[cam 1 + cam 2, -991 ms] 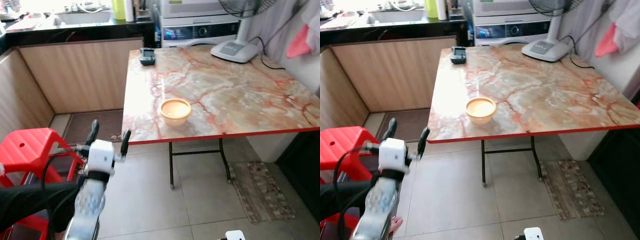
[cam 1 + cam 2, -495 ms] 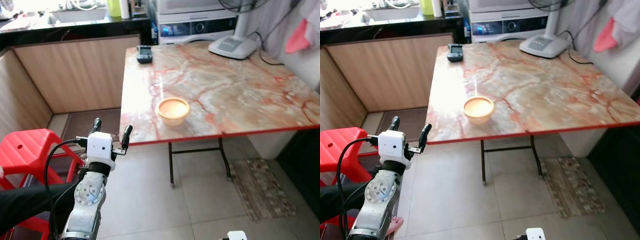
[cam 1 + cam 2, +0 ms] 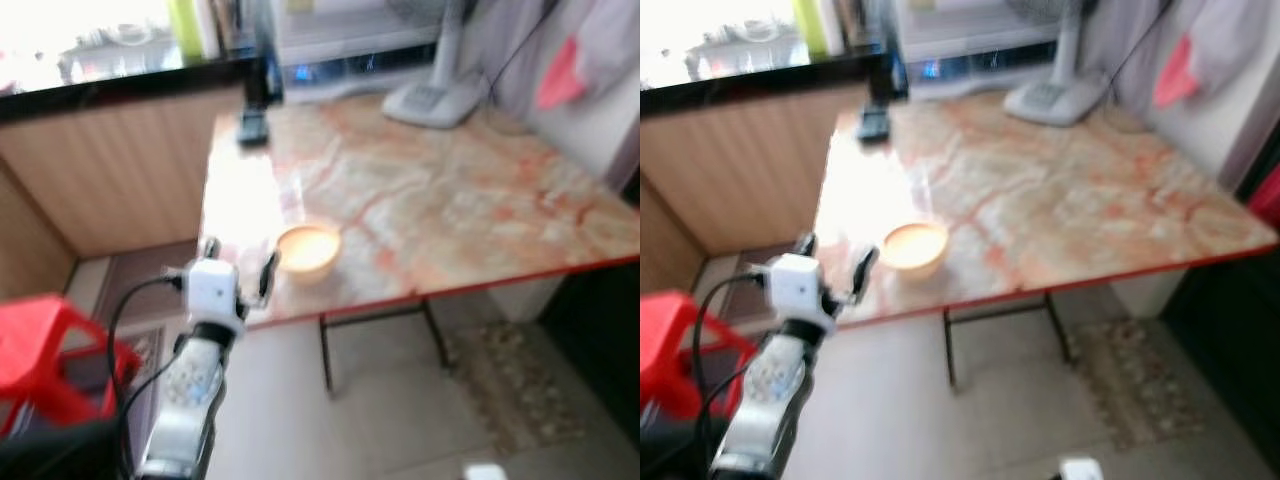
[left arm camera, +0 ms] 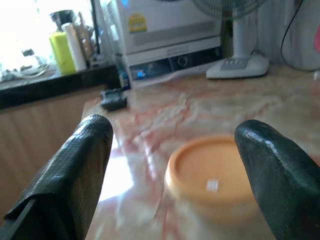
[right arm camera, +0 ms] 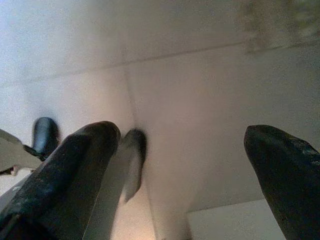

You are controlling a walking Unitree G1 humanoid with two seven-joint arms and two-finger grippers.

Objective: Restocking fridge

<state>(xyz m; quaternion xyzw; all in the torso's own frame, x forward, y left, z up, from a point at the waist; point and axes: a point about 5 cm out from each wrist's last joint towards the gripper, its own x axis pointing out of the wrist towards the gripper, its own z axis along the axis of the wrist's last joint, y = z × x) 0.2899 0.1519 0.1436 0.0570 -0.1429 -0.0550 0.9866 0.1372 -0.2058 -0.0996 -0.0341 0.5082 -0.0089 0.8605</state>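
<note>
Left jaws spread wide, facing the orange tub at the bench edge.

The marbled bench (image 3: pixel 470 210) carries the orange tub (image 3: pixel 307 250) near its front edge; the left gripper (image 3: pixel 238 270) hovers just short of it, right gripper (image 5: pixel 182 165) released over the floor. Judged best: centre the tub between both fingers before clenching.

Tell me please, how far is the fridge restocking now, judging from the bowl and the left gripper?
Done: nothing visible settles this. The orange bowl sits on the marble table near its front edge. In hand: the left gripper is raised, open, aimed at the bowl, not touching it. Left: whether the bowl is bound for the fridge, or came from it, cannot be told.
</note>
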